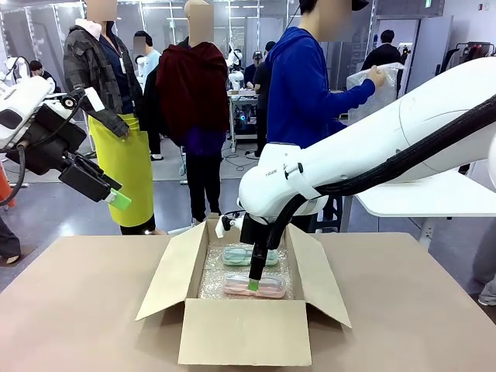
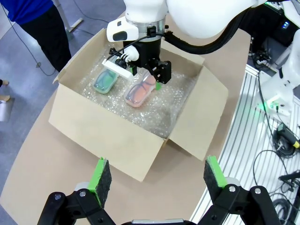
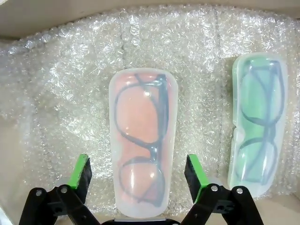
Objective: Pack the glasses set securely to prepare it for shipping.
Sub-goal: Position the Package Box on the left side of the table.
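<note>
Right fingers (image 3: 80,172) open astride pink case (image 3: 143,140) in box (image 1: 242,333)

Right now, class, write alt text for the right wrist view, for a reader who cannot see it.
The right gripper, open, straddles a pale pink translucent glasses case with dark-framed spectacles inside. A mint-green glasses case lies beside it, apart, both on bubble wrap lining a cardboard box.
</note>
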You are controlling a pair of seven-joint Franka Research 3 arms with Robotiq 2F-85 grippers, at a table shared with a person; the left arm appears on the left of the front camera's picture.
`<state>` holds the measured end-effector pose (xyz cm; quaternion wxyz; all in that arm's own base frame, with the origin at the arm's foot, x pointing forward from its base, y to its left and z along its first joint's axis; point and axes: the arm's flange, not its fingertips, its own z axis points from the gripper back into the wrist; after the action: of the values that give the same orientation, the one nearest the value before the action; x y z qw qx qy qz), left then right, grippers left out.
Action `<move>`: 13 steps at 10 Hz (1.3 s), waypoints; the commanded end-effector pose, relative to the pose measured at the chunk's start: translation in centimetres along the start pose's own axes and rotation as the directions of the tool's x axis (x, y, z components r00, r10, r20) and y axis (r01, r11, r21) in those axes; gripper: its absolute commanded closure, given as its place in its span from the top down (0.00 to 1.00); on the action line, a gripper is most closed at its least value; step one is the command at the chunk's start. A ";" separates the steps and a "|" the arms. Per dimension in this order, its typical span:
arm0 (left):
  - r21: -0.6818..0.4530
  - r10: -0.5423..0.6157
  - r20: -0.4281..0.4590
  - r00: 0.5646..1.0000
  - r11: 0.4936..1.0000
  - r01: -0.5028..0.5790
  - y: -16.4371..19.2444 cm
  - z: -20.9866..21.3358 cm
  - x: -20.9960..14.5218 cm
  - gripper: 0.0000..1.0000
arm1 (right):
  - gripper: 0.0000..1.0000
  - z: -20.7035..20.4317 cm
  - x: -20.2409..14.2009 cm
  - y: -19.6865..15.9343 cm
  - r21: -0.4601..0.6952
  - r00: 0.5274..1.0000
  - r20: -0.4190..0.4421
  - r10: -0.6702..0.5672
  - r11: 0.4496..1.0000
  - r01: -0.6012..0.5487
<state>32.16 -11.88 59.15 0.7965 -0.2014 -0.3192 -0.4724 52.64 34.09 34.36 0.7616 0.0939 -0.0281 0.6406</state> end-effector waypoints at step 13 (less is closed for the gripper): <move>-0.335 0.684 -0.187 0.705 0.631 -0.700 12.6 -9.2 0.3 1.00 | 1.00 19.6 -24.3 14.9 -0.066 0.635 0.524 -0.568 0.716 0.695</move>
<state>45.15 -12.45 52.12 0.8818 -0.4153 -0.1028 -0.1986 37.15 10.59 50.41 0.9055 0.1414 -0.2504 0.3121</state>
